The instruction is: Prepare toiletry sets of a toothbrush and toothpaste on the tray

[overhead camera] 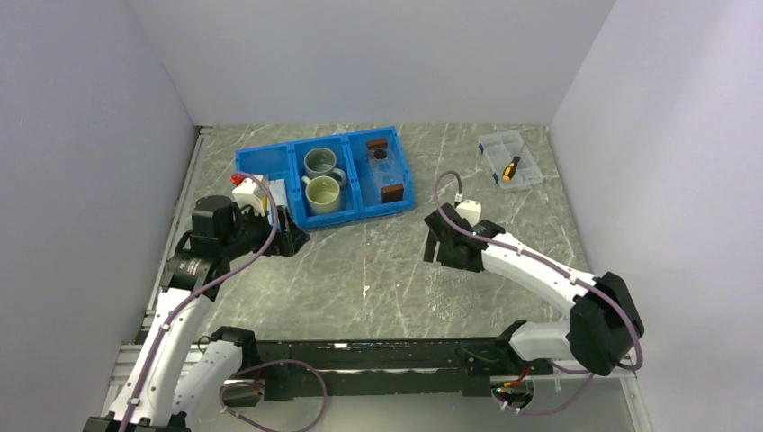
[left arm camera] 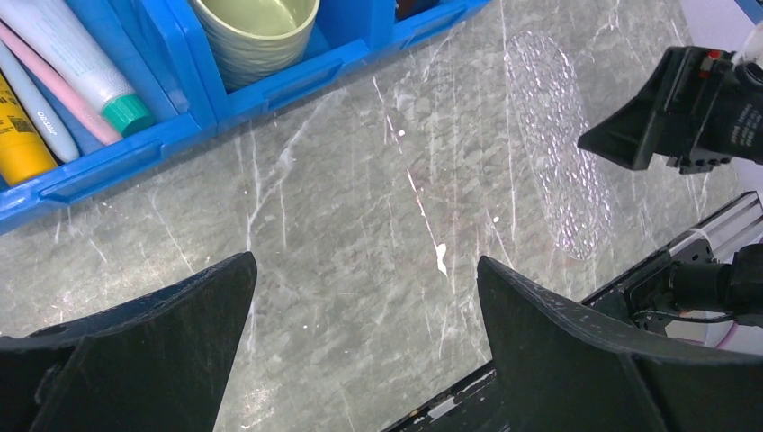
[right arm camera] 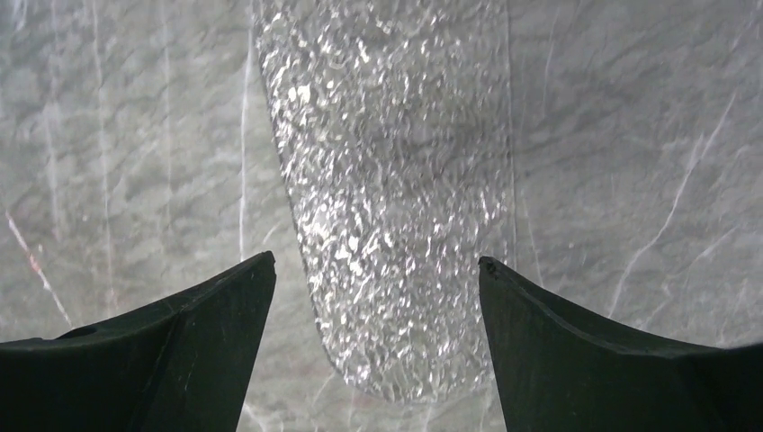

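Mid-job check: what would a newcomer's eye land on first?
The bright blue bin at the back, with two mugs in its middle compartment. Next, the right pincer, open, directly over a clear dimpled oval piece lying on the marble table. The left pincer, open, is by the bin's left compartment.

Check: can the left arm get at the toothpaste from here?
Probably yes. The toothpaste lies uncovered in an open end compartment of the blue bin, and the left fingers are open just outside its low wall.

Marble tbl [overhead camera: 378, 270] w/ blue bin [overhead camera: 360, 216], clear box [overhead camera: 527, 155], clear dish [right arm camera: 396, 180].
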Motion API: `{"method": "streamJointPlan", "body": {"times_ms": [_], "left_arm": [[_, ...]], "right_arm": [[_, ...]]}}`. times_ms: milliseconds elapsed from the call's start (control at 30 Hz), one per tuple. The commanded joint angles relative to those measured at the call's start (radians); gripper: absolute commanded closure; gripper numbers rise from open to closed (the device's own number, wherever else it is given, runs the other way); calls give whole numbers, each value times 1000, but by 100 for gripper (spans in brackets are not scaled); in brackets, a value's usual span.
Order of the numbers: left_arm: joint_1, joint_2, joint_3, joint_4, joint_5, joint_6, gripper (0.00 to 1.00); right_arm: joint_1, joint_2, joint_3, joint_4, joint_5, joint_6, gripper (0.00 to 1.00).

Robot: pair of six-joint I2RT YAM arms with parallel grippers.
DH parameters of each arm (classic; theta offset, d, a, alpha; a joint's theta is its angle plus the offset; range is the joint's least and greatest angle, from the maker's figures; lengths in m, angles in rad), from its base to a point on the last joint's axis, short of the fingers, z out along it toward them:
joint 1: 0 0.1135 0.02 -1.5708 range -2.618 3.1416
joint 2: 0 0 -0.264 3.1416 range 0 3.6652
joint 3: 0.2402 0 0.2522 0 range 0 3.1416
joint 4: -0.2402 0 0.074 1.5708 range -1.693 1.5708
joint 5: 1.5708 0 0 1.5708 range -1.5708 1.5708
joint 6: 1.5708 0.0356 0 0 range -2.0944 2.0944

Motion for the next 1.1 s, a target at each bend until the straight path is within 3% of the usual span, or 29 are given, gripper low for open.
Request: {"method": "streamJointPlan", "body": {"times_ms": [0,367,1067], "left_arm": [[-2,-24,-7,38,18,7,1],[-2,-39,-13,40,7,4,1],[-2,-30,-17,46,24,3,1]], "right_arm": [[-79,24,28,120,-34,-97,13],[-283,115,34,297,-173,-240,1],[-449,259,17,472,-332,-385,0]]}}
